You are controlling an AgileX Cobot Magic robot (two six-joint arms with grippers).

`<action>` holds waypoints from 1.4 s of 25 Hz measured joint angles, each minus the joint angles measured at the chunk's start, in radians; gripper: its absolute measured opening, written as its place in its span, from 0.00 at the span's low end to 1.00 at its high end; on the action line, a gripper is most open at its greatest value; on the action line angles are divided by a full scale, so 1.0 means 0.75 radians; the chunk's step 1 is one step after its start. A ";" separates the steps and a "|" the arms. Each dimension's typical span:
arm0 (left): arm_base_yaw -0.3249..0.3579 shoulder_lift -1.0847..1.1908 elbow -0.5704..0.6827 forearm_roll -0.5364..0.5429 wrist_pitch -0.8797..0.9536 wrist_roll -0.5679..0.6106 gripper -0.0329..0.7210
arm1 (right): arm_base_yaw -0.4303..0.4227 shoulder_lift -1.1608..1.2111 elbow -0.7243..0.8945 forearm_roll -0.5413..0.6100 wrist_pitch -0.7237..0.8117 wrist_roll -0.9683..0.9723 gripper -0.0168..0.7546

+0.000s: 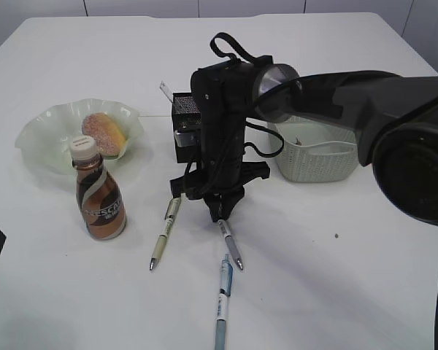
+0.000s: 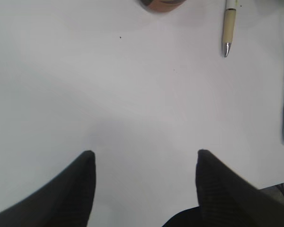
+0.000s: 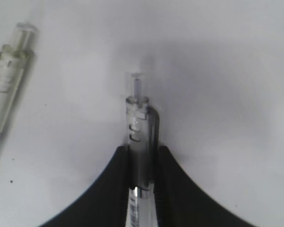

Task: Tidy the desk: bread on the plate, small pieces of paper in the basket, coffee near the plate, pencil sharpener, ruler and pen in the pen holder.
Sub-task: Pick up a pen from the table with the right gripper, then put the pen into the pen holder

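White table [image 1: 336,292] carrying a desk-tidying set, placed here relative to the pen holder [image 1: 184,109], a black mesh box at centre rear. Left of it: plate [image 1: 36,138] with the bread [image 1: 104,133] lying in it; coffee [image 1: 100,193] upright just in front of the plate. Right of it: basket [image 1: 314,162]. In front of it: three pens on the table, a cream pen [image 1: 163,237], a grey pen [image 1: 231,248] and a blue pen [image 1: 222,302]. Right tool [image 3: 142,163] lowered over the grey pen, fingers [image 3: 109,189] pressed against its barrel on both sides. Left tool [image 2: 144,163] spread wide above bare table, holding nothing.
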 joint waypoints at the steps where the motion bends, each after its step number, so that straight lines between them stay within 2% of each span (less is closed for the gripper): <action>1: 0.000 0.000 0.000 0.000 0.000 0.000 0.69 | 0.000 0.000 0.000 0.000 0.000 0.000 0.15; 15: 0.000 0.000 0.000 0.000 -0.001 0.000 0.69 | 0.000 -0.141 -0.003 0.000 -0.002 -0.135 0.11; 19: 0.000 0.000 0.000 0.000 -0.003 0.000 0.69 | -0.036 -0.230 -0.003 0.006 0.000 -0.190 0.11; 22: 0.000 0.000 0.000 0.000 -0.003 0.000 0.68 | -0.105 -0.298 -0.003 0.052 0.000 -0.223 0.11; 25: 0.000 0.000 0.000 0.000 -0.003 0.000 0.68 | -0.205 -0.360 -0.003 0.143 0.002 -0.279 0.11; 29: 0.000 0.000 0.000 0.000 -0.003 0.000 0.68 | -0.349 -0.401 -0.003 0.379 -0.020 -0.410 0.11; 35: 0.000 0.000 0.000 0.000 -0.003 0.000 0.68 | -0.476 -0.401 -0.003 0.716 -0.221 -0.679 0.11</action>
